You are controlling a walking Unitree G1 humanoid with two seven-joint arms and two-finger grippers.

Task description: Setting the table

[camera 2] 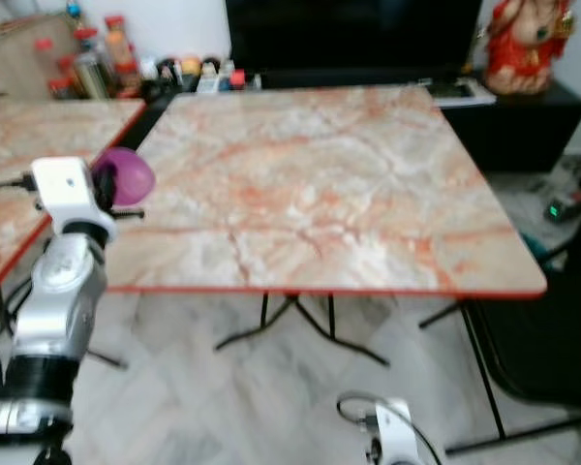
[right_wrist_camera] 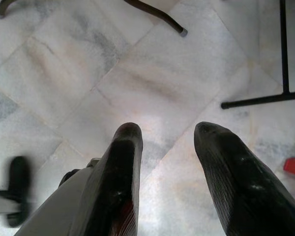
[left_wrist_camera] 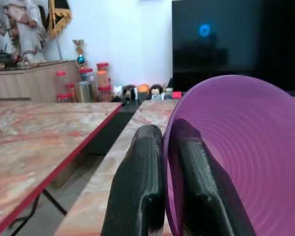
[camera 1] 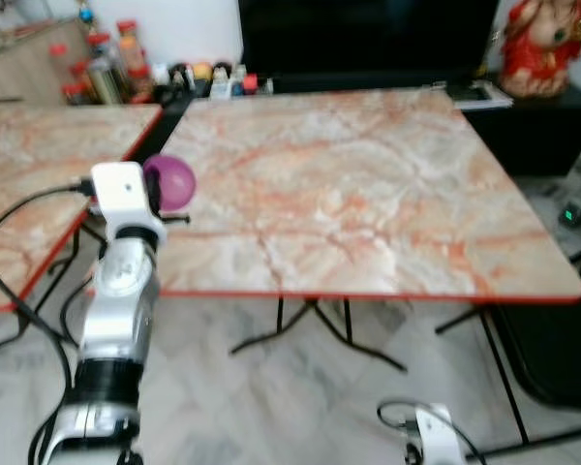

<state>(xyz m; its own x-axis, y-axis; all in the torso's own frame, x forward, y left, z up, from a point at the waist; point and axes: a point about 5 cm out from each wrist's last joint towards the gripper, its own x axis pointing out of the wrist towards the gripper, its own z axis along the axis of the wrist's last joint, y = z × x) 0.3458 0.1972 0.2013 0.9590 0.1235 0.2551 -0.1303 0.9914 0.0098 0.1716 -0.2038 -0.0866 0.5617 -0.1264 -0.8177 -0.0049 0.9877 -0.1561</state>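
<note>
At the 9 o'clock edge of the marbled tabletop (camera 1: 368,194): left claw (left_wrist_camera: 171,196), raised on its silver arm, pinching the rim of a purple bowl (camera 1: 171,181); one black finger lies outside the wall, the other inside, as the left wrist view shows; the bowl is carried tipped on its side, hollow facing back toward the wrist, and hangs just over the tabletop's margin, apparently not yet resting on it.

Right claw (right_wrist_camera: 169,172): fingers spread, holding nothing, hanging low over the pale tiled floor (right_wrist_camera: 137,83) at about 5 o'clock of the head views; idle.

Surroundings: a second marbled table (camera 1: 39,155) at 9 to 10 o'clock, separated by a narrow gap; jars and bottles (camera 1: 107,68) at 11 o'clock; dark television screen (camera 1: 368,34) at 12 o'clock; red figurine (camera 1: 542,44) at 1 o'clock.

Step in hand, as judged: placing the bowl as a setting. To do it well: carry the bowl further inward toward 3 o'clock, clear of the red-trimmed edge; rotate the wrist so the base faces down; lower until the base sits flat; part the fingers only then, and withdraw upward so the inner finger does not drag the rim; a release this near the gap risks a fall to the floor.
</note>
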